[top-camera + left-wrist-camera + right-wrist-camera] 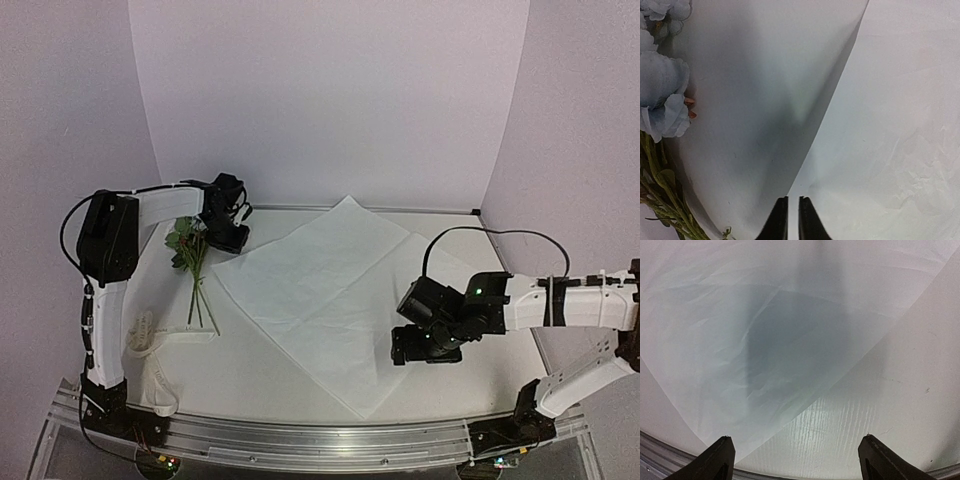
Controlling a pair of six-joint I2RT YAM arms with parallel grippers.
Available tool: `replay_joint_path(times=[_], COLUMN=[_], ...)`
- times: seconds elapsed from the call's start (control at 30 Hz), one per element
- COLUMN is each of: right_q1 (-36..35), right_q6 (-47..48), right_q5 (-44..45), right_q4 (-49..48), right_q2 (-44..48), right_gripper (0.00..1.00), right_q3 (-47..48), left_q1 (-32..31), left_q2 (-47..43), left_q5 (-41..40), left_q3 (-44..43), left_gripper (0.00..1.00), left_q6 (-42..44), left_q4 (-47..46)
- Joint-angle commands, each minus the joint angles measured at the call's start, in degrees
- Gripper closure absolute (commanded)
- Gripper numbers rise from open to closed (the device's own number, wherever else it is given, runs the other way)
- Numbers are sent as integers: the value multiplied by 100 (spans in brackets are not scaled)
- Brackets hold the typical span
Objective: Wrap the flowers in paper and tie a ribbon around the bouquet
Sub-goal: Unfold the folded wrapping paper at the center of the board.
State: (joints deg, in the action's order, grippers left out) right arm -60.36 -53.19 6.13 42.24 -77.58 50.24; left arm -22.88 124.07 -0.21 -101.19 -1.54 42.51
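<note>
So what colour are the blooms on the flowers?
The flowers have pale blue-white blooms; the left wrist view shows them best.

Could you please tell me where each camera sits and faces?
Top external: above and behind left arm and right arm, looking down on the table; both show.
Left wrist: on its arm, facing down at pale blue flowers and thin white paper sheet; left gripper shows, shut.
Right wrist: on its arm, facing down at the sheet; right gripper shows, open.
All share the sheet.
</note>
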Motion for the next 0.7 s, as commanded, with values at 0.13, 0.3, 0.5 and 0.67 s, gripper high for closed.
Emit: replay_joint_path(times=[0.13,0.3,0.5,0.67], right_q1=[1049,1678,2377,2873], right_q6=[776,1141,1422,1453], right_q5=[-387,-867,-959,-1276], right_q4=[-284,-738,-1359,-2034], right_q2=[223,73,-138,-831], right_gripper=[12,16,22,31], right_q3=[-70,-113,-16,395], left_q1=[78,-348,-1518,-2058], left_q2=[-510,-1285,-1399,-940], left_q5=[-186,973,1727,1816], left_q3=[-314,695,1574,1644], left_gripper=[46,38,40,41], left_q6=[-559,-1482,-2727,-3170], left_q4=[55,-839,-2299,-3007])
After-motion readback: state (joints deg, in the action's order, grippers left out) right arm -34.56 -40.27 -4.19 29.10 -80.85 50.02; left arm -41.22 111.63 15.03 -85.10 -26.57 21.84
